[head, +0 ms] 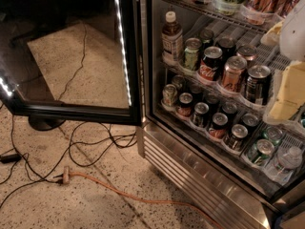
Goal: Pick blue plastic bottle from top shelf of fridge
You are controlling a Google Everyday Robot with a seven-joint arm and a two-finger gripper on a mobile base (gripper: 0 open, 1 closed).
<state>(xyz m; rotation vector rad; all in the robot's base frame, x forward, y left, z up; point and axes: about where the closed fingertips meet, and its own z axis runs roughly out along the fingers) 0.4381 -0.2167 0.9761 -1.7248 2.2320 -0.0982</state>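
Observation:
The blue plastic bottle (171, 35) is small and clear, with dark brown liquid, a white screw cap and a pale label. It stands upright at the left end of a wire shelf in the fridge (200, 175), just left of a row of cans (212, 61). The gripper (288, 92), white above and pale yellow below, hangs at the right edge of the view in front of the shelves. It is right of the cans and far from the bottle, touching nothing that I can see.
The fridge's black-framed glass door (71, 51) with its white LED strip (121, 42) stands open to the left. More cans fill the lower shelf (209, 116), and a clear water bottle (286, 159) lies at its right. An orange cord (119, 190) and black cables (81, 147) cross the floor.

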